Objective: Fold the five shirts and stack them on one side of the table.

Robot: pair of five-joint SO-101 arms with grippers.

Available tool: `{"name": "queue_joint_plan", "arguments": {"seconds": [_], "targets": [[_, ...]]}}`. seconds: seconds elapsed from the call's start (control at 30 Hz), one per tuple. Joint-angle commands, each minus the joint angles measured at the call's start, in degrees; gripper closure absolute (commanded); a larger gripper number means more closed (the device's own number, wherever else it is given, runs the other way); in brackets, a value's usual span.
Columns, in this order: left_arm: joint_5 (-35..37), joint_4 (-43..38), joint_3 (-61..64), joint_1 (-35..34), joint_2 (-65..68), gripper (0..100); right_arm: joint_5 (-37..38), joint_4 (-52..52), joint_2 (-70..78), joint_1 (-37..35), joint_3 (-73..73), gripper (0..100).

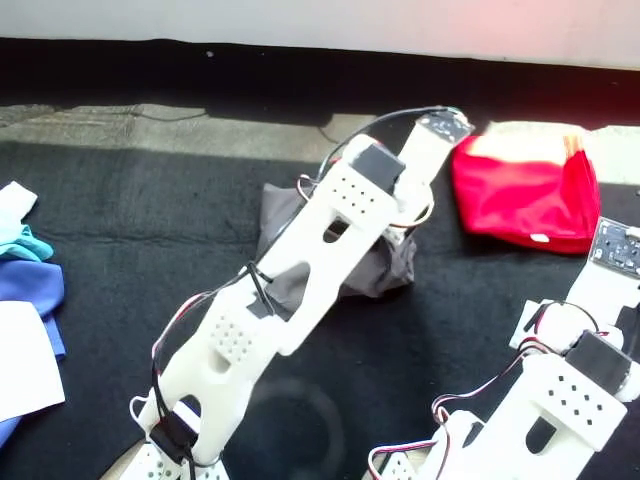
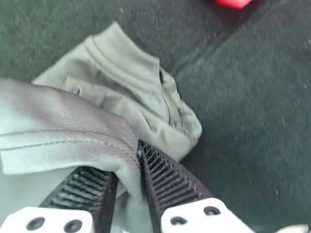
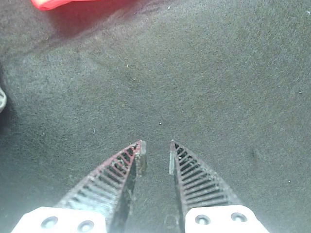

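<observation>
Far to the left of the left claw (image 2: 127, 162), at the table edge: an unfolded heap (image 1: 25, 300) of white, teal and blue cloth, cut off by the frame, so the number of shirts in it cannot be told. In the left claw: one hemmed fold of the gray shirt (image 2: 121, 87), clenched between the ribbed fingers (image 2: 165, 179), with the collar and the rest of the garment bunched just beyond the tips on the black mat (image 2: 252, 121). Handling note, as a judgement: carry the pinched hem low and level across the body of the shirt, let go only once the edges meet, and smooth the bunched collar side first so that no crease is trapped. The left arm (image 1: 300, 260) lies over the middle of the gray shirt, so its outline and sleeves are hard to make out. Beyond and to the right of that claw: a red shirt (image 1: 525, 190), folded and set apart from the gray one; whether anything sits beneath it cannot be told. Right claw (image 3: 154, 155): released, tips slightly parted, grasping nothing, with bare mat beneath it and the red shirt ahead.
</observation>
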Motion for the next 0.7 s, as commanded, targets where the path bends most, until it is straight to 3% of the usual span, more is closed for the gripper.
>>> {"name": "queue_joint_plan", "arguments": {"seconds": [0.0,0.13,0.33,0.4,0.67], "targets": [[0.44,-0.70,-8.84,0.66,2.95,92,0.62,0.13,-1.01,0.66,-0.13,90.8],[0.44,4.48,-16.04,-0.66,3.65,78,0.62,0.13,-1.01,0.57,-0.13,90.8],[0.09,10.64,-30.20,-7.43,1.36,87,0.62,0.13,-1.01,0.57,-0.13,90.8],[0.09,10.73,-30.29,-10.07,1.19,99,0.62,0.13,-1.01,0.57,-0.13,90.8],[0.35,10.81,-12.53,-9.89,2.07,99,0.62,-0.31,-1.01,0.57,-0.31,90.8]]}}
